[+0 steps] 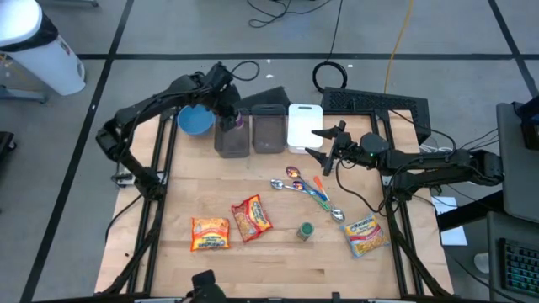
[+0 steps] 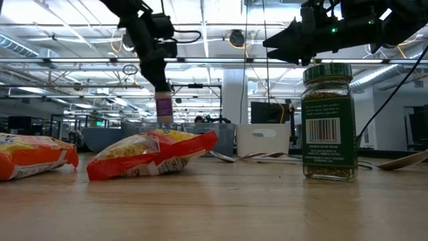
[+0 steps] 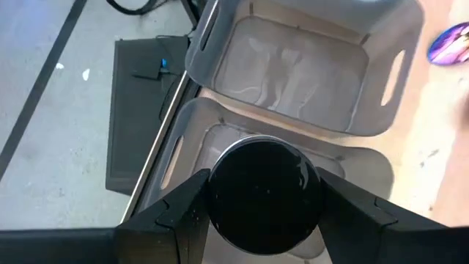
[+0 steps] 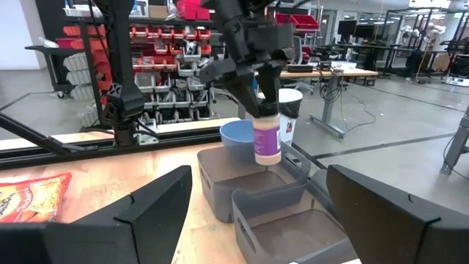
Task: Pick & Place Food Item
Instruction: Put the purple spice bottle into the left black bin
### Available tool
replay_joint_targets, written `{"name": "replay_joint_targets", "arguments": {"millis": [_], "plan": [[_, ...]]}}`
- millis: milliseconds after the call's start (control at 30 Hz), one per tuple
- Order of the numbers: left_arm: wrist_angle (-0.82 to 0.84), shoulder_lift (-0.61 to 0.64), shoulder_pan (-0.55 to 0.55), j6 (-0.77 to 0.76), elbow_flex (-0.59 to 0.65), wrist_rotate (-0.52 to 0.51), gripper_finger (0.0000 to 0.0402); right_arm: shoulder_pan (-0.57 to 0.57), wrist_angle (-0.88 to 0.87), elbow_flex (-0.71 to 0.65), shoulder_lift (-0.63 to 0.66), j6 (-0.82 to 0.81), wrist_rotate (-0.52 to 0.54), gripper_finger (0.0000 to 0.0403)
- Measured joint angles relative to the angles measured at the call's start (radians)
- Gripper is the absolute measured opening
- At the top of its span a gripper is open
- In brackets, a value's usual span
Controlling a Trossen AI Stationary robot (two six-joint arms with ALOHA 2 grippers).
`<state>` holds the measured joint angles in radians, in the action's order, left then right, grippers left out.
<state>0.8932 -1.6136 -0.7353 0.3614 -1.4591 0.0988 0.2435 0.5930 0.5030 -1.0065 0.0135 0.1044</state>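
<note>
Wooden tabletop (image 1: 278, 252) fills my overhead view, with grey floor around it. Along the front edge, going left to right, I see an orange snack packet (image 1: 210, 233), a second orange packet (image 1: 251, 217), a green-capped spice jar (image 1: 305, 231) and, near the right front corner, a yellow packet (image 1: 365, 236). Some spoons (image 1: 307, 187) lie near the middle.

Along the back edge sit a blue bowl (image 1: 194, 120), a grey bin (image 1: 232, 135), a second grey bin (image 1: 269, 129) and a white bin.

My left gripper (image 4: 265, 103) hangs over the first grey bin, clenched on a small bottle with a purple label (image 4: 267, 141). The bottle is upright, above the bin and not yet inside it. My left wrist view shows its dark cap between the fingers, with the bin straight below.

My right gripper (image 1: 318, 145) waits near the white bin, fingers spread wide and holding nothing.

I judge the pick done and the carry nearly finished; lowering and letting go are left. Both grey bins look empty, so the other food on the table may still be waiting.

As for writing, I can see a barcode on the spice jar, but no words are readable on any label.
</note>
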Motion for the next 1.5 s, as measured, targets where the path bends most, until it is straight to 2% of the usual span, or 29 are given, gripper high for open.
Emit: {"name": "replay_joint_targets", "arguments": {"millis": [600, 1500], "plan": [[-0.054, -0.149, 0.000, 0.030, -0.004, -0.031, 0.0212, 0.000, 0.000, 0.000, 0.000, 0.006, 0.000, 0.0309], [-0.122, -0.202, -0.009, 0.064, -0.003, -0.033, 0.0212, 0.000, 0.000, 0.000, 0.000, 0.017, 0.004, 0.0309]]}}
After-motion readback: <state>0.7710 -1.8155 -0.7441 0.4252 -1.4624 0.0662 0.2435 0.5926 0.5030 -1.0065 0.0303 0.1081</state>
